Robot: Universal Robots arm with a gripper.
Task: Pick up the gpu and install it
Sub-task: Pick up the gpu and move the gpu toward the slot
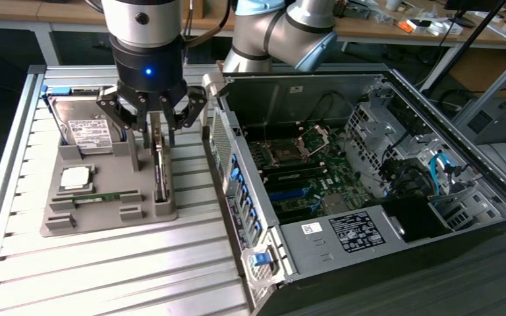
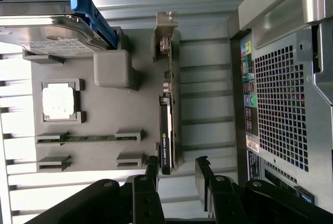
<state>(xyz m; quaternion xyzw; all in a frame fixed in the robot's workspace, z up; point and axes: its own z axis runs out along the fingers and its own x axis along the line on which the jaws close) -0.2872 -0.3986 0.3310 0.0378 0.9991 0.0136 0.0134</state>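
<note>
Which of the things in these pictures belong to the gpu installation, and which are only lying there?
Belong:
gpu, standing on edge in the gray tray
open fingers over it
open computer case

Only lying:
hard drive
processor chip
memory stick

This is a robotics lab or test workshop. A jointed industrial robot arm (image 1: pixel 275 29) with a gripper (image 1: pixel 159 137) hangs over a tabletop (image 1: pixel 103 270) of ribbed aluminium slats framed in metal profile. On the tabletop lies a desktop computer case (image 1: pixel 341 243) with its side off, the mainboard (image 1: pixel 310 164) and cabling laid bare. Beside the case, a grey moulded holder (image 1: pixel 147 210) keeps loose computer parts in fitted slots: a hard drive (image 1: pixel 90 128), a processor chip (image 1: pixel 76 176), a memory stick (image 1: pixel 103 195) and the gpu (image 1: pixel 160 174) standing on edge. Behind them run long wooden workbenches (image 1: pixel 376 29) strewn with small gear and cables.
</note>
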